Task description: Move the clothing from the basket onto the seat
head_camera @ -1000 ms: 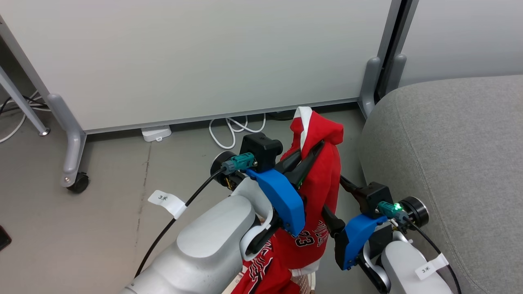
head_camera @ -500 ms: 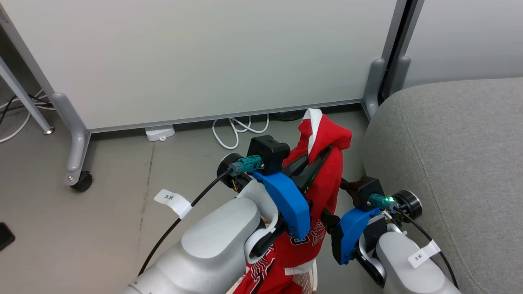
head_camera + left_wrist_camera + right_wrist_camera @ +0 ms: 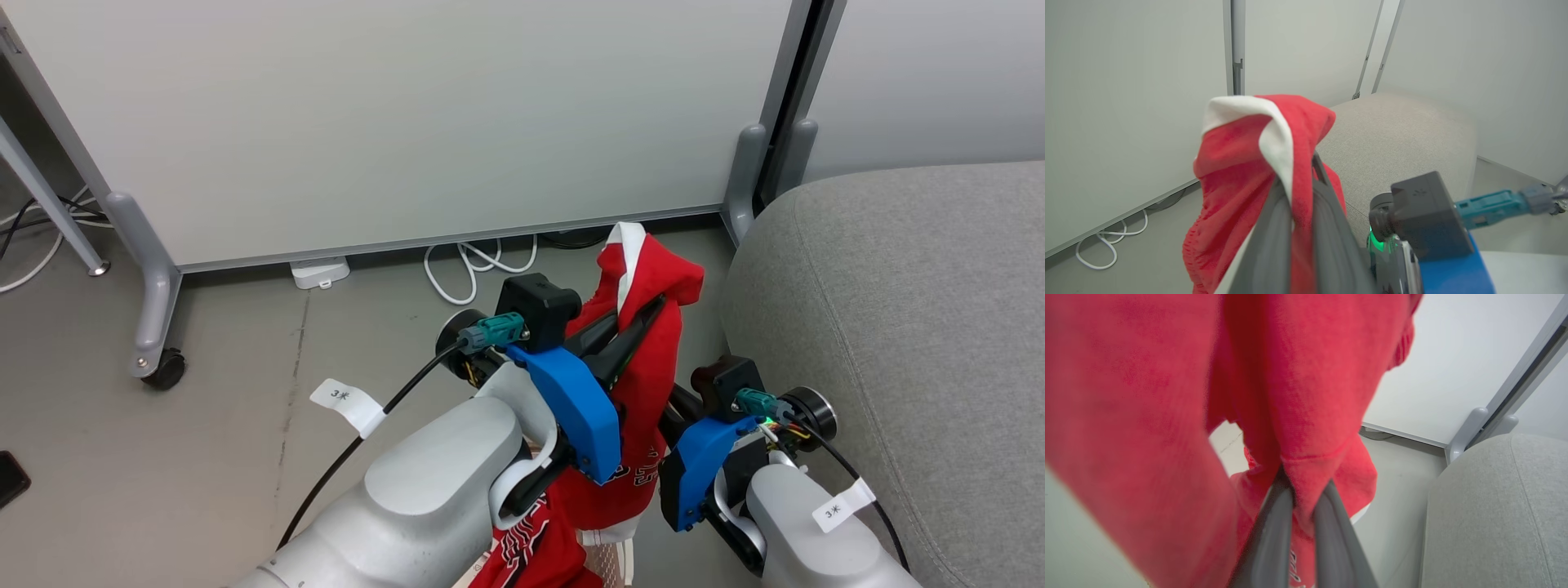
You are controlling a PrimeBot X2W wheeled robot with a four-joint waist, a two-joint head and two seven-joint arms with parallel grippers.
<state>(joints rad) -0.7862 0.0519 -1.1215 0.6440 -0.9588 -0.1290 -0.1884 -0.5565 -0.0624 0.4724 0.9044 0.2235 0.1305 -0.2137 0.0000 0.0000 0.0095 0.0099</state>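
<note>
At 6 o'clock in the head view, a red garment with lettering (image 3: 531,543) is seen bunched below the arms, beside a sliver of the perforated white basket (image 3: 606,565). Above it, a 2nd red garment (image 3: 653,367) is held off the floor by 2 end effectors. The right end effector (image 3: 1306,490) is closed tight on a hemmed fold low on the cloth, with fabric pinched between its fingers. The left end effector (image 3: 645,314) is likewise closed on cloth, and the garment's top, white stripe included, is draped over its fingertips toward 12 o'clock. The grey seat (image 3: 898,310) lies at 3 o'clock of the raised garment, near it but apart. Farther off, at 11 o'clock, a white cable (image 3: 461,273) is looped on the floor under a pale wall panel (image 3: 408,122).
</note>
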